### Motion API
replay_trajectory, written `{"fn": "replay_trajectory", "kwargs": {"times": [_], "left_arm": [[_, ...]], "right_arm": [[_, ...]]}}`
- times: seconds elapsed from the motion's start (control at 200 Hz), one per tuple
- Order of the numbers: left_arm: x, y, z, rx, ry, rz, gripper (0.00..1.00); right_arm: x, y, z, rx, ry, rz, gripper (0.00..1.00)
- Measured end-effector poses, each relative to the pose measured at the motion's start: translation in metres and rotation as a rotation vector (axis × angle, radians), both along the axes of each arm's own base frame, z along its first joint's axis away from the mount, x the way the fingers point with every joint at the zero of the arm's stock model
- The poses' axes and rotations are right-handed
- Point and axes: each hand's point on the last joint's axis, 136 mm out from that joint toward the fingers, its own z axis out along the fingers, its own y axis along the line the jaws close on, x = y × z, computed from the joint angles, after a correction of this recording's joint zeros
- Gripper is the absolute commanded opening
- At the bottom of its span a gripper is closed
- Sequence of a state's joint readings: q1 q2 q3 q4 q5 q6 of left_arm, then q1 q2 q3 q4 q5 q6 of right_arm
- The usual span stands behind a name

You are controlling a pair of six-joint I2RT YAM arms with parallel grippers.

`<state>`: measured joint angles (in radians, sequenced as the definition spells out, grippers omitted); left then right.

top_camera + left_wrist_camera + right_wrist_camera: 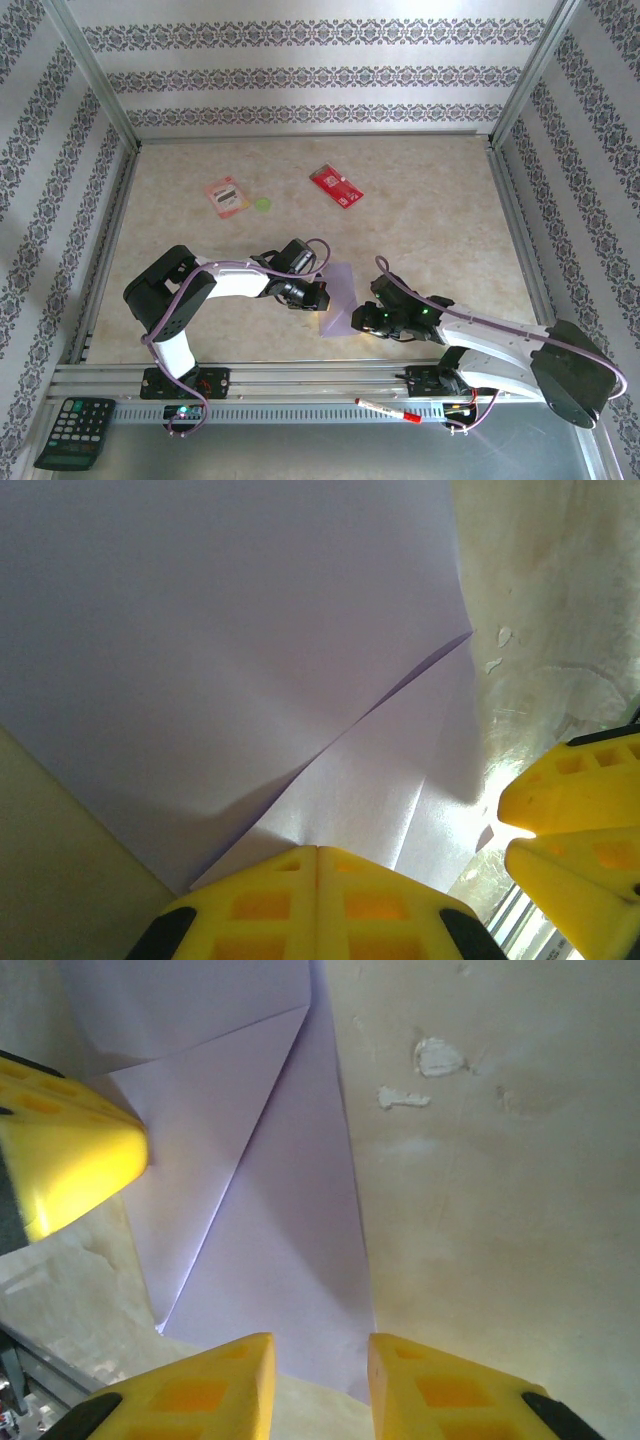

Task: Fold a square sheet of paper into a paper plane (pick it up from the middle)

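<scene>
The square sheet of paper (340, 298) is pale lilac and lies on the table between the two arms, folded into a narrow shape with diagonal flaps (300, 680) (270, 1220). My left gripper (318, 294) is shut, its joined tips (318, 852) resting at the sheet's left side where a diagonal crease ends. My right gripper (362, 320) is open at the sheet's near end. The paper's near corner (345, 1360) lies in the gap between its fingers (320, 1375). The paper plane is only partly folded.
A red card (336, 185), a pink-red packet (226, 196) and a small green disc (263, 204) lie at the far side. Metal frame rails (300, 378) edge the table. A calculator (75, 432) and a red marker (388, 410) lie in front of the near rail.
</scene>
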<state>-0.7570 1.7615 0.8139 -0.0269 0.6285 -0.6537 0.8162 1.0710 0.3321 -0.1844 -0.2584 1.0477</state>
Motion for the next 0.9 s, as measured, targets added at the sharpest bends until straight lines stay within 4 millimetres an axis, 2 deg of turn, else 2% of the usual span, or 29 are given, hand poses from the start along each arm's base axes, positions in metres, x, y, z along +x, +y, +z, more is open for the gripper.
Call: {"fn": "replay_trajectory", "kwargs": {"times": [0.57, 0.719, 0.899], "left_arm": [[0.000, 0.000, 0.000, -0.001, 0.000, 0.000, 0.00], [0.000, 0.000, 0.000, -0.001, 0.000, 0.000, 0.00], [0.000, 0.000, 0.000, -0.001, 0.000, 0.000, 0.00]], "right_arm": [[-0.001, 0.005, -0.003, 0.002, 0.004, 0.015, 0.27], [0.003, 0.019, 0.006, 0.068, -0.034, 0.037, 0.27], [0.006, 0.025, 0.009, 0.095, -0.045, 0.045, 0.27]]}}
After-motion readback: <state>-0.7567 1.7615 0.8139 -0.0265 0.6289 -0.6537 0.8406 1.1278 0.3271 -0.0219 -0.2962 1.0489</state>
